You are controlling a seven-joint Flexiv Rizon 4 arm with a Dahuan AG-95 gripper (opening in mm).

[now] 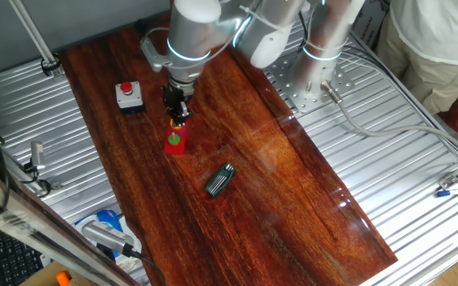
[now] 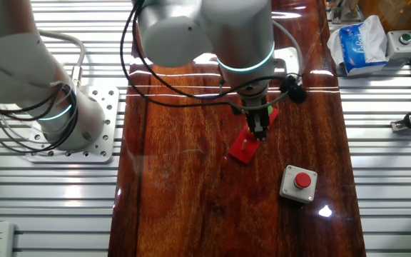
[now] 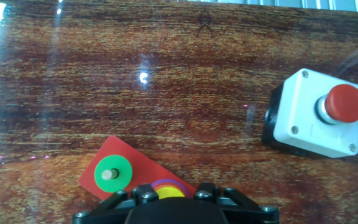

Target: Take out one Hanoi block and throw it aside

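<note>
The red base (image 3: 101,163) with pegs lies on the wooden table; it also shows in one fixed view (image 1: 172,147) and in the other fixed view (image 2: 241,151). A green disc (image 3: 109,175) sits on one peg. The small yellow Hanoi block (image 3: 169,190) tops a stack of orange and purple rings, half hidden under my hand. In one fixed view the yellow block (image 1: 180,124) is right at my fingertips. My gripper (image 1: 179,116) points straight down over the base, also seen in the other fixed view (image 2: 258,134). Its jaws are in sight, partly open.
A grey box with a red push button (image 3: 316,115) stands close beside the base, also seen in one fixed view (image 1: 129,94). A black tool (image 1: 220,180) lies nearer the table's front. Metal slatted surfaces flank the wooden board (image 1: 293,199). A tissue pack (image 2: 359,43) lies off to the side.
</note>
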